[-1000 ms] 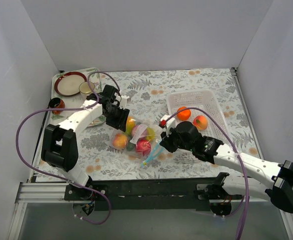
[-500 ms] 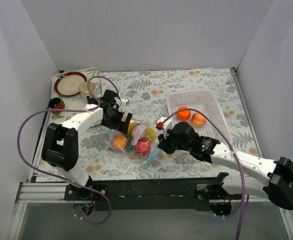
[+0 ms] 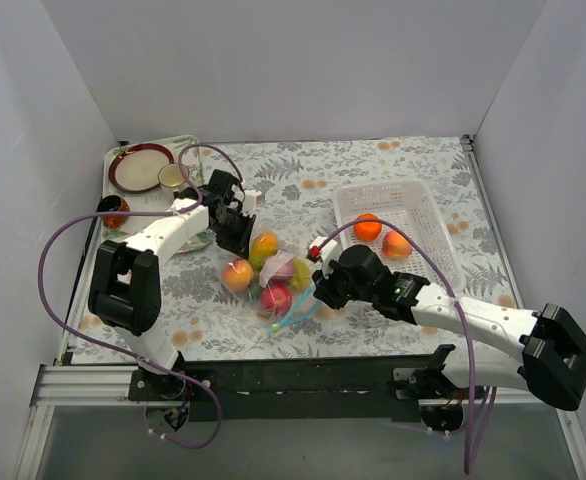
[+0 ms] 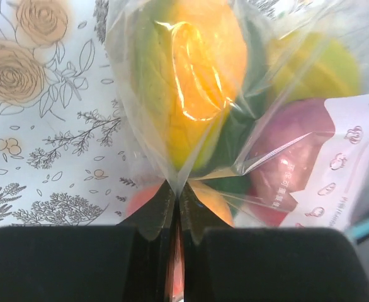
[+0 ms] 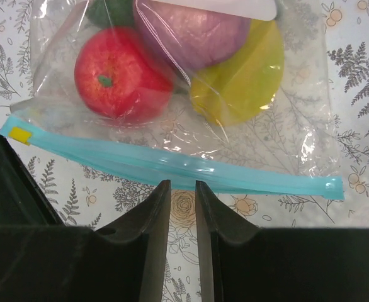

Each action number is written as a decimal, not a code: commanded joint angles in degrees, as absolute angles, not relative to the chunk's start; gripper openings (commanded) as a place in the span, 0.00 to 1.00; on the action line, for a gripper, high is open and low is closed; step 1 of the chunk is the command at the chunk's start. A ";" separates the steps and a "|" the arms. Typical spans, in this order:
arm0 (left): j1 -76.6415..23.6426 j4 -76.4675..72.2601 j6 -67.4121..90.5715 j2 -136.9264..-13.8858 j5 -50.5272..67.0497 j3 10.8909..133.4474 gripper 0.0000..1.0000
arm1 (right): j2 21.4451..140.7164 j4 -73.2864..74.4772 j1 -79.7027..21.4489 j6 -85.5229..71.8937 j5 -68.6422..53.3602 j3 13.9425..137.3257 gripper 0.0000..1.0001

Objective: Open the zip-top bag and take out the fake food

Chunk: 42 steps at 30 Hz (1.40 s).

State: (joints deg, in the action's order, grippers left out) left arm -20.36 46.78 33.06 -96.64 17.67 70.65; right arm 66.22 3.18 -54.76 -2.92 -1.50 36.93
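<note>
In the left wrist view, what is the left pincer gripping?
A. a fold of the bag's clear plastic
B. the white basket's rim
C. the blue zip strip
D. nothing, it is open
A: the left pincer is closed on a pinched-up fold of the clear film of the zip-top bag.
</note>
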 commanded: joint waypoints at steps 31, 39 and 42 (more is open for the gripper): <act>-20.13 43.42 35.33 -102.30 4.92 63.02 0.00 | 81.29 -2.64 -58.45 -0.09 -12.31 44.11 0.63; -20.57 44.21 36.04 -103.36 5.71 63.37 0.00 | 84.90 -3.69 -58.89 1.58 -12.57 47.98 0.98; -20.65 44.82 36.56 -103.10 6.94 64.07 0.00 | 87.27 -4.04 -58.80 1.84 -11.78 48.51 0.98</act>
